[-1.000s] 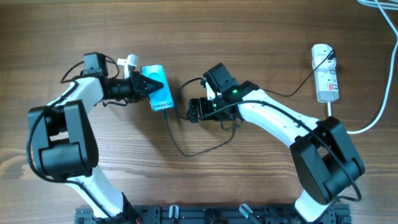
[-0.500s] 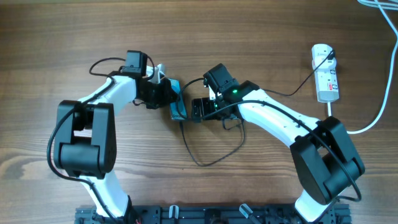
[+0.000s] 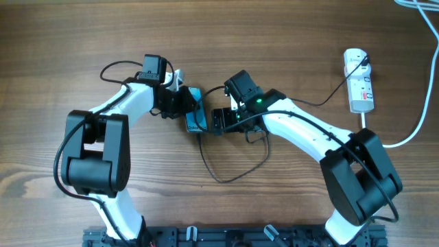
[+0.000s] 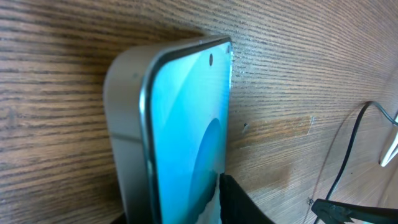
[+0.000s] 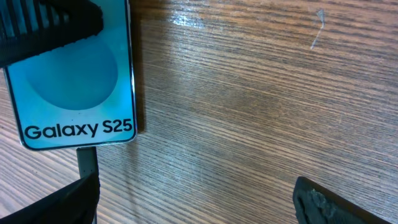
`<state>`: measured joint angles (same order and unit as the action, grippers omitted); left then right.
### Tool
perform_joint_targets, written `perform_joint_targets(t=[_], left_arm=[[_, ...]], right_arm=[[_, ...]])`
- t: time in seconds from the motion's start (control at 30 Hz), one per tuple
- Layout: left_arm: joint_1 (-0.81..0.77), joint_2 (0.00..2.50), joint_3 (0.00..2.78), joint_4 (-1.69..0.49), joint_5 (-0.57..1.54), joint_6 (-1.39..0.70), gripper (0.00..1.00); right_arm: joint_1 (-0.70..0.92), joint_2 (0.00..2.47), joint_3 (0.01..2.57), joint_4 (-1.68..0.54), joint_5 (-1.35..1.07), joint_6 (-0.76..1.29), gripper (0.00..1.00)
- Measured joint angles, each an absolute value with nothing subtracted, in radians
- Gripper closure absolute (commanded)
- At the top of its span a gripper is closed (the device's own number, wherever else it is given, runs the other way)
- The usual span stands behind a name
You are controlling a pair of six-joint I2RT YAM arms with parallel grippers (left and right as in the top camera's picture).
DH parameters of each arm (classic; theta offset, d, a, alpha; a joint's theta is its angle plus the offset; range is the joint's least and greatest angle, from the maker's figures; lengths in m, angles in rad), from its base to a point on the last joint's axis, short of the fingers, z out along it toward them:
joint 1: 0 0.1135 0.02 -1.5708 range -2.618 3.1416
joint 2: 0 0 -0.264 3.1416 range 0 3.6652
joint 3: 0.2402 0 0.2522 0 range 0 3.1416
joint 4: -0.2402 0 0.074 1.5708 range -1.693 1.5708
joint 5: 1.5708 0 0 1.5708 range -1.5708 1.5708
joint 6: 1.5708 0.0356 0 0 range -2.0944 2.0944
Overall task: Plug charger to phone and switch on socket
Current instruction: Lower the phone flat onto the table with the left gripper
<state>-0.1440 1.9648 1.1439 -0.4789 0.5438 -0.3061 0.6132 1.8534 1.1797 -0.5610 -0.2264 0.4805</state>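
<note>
Mid-frame overhead, the left gripper (image 3: 186,108) is letting go of the Galaxy S25 phone (image 3: 197,120), the charger plug (image 5: 87,163) apparently seated at its bottom edge, the right gripper (image 5: 193,200) gaping wide beside it; the socket (image 3: 359,82) lies upper right.

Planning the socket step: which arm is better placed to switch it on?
Right. The right tool is open, and the socket is on that side; the left tool is letting go of the phone.

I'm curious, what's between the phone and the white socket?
Overhead view: the right arm and the black charger cable lie between phone and socket.
</note>
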Motion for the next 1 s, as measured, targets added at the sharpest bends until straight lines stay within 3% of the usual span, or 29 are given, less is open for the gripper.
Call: perform_joint_targets(t=[0.53,1.0], left_arm=[[-0.144,1.965,1.144,-0.474,0.543,-0.306,0.62],[-0.144,1.962,1.148,-0.469,0.551,-0.306,0.48]], right_arm=[[0.613,1.853,1.180,-0.512,-0.226,0.480,0.00],[0.613,1.853,1.180,-0.512,-0.223,0.480,0.00]])
